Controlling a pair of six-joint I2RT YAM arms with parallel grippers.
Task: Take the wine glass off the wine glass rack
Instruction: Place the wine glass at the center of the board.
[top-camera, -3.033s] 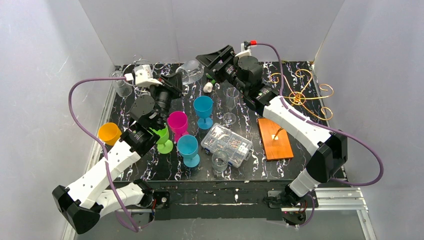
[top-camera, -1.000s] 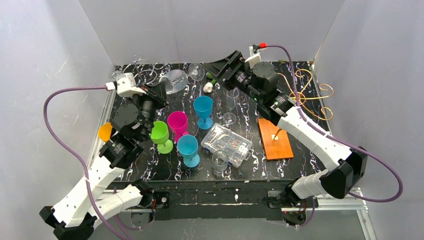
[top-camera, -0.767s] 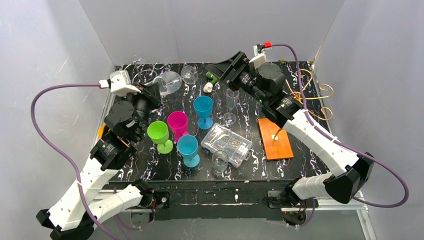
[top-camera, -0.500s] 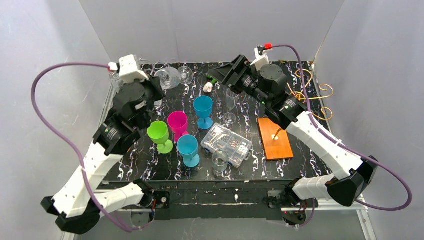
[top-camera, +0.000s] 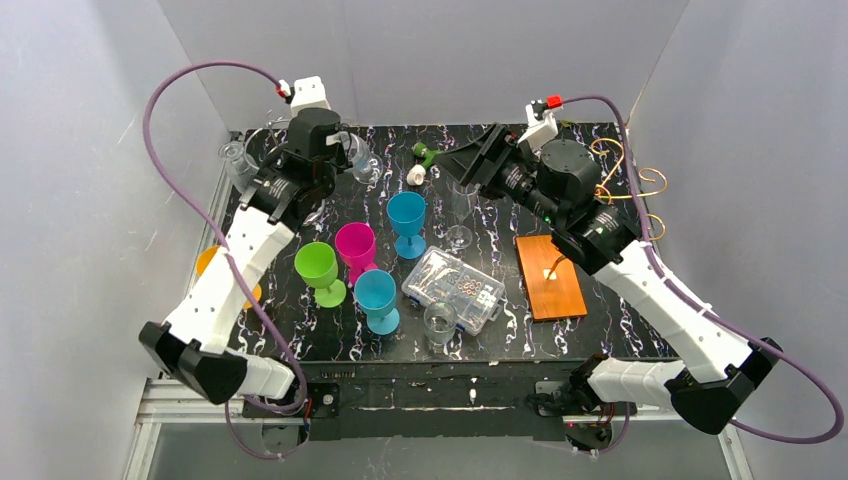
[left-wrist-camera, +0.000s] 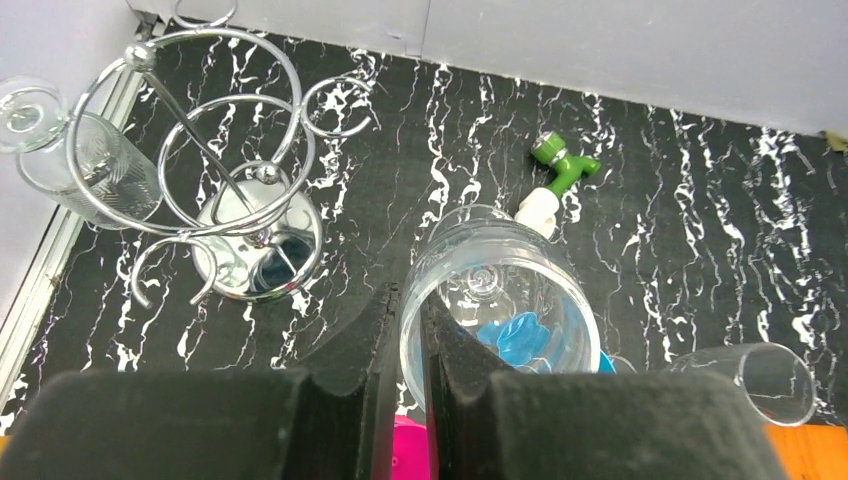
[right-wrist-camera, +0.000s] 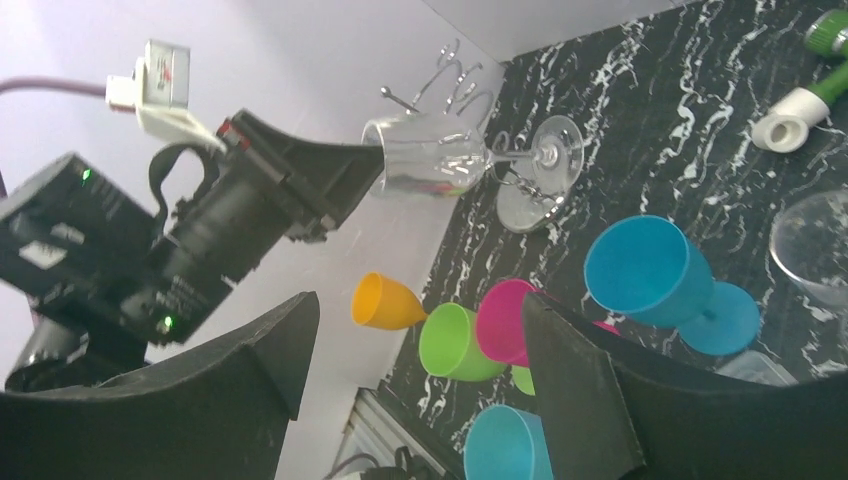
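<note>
A clear wine glass (top-camera: 358, 155) hangs over the back left of the table with my left gripper (top-camera: 340, 145) shut on its rim. In the left wrist view one finger (left-wrist-camera: 375, 330) is outside the bowl and the other inside the wine glass (left-wrist-camera: 500, 300). The right wrist view shows that wine glass (right-wrist-camera: 430, 155) lying on its side in the air, foot pointing away from the left gripper (right-wrist-camera: 350, 170). The golden wine glass rack (top-camera: 640, 180) stands at the back right on its wooden base (top-camera: 550, 277), partly behind my right arm. My right gripper (right-wrist-camera: 415, 310) is open and empty, at the back centre (top-camera: 470, 162).
A silver wire rack (left-wrist-camera: 230, 190) with a clear glass (left-wrist-camera: 90, 165) hanging on it stands at the back left. Blue (top-camera: 407, 215), magenta (top-camera: 355, 243), green (top-camera: 316, 265) and orange (top-camera: 212, 265) cups, a clear plastic box (top-camera: 452, 287) and clear glasses (top-camera: 461, 200) fill the middle.
My left arm has come down and swung toward the back wall, carrying the clear wine glass with it. My right arm has drawn back to the right, its gripper still open.
</note>
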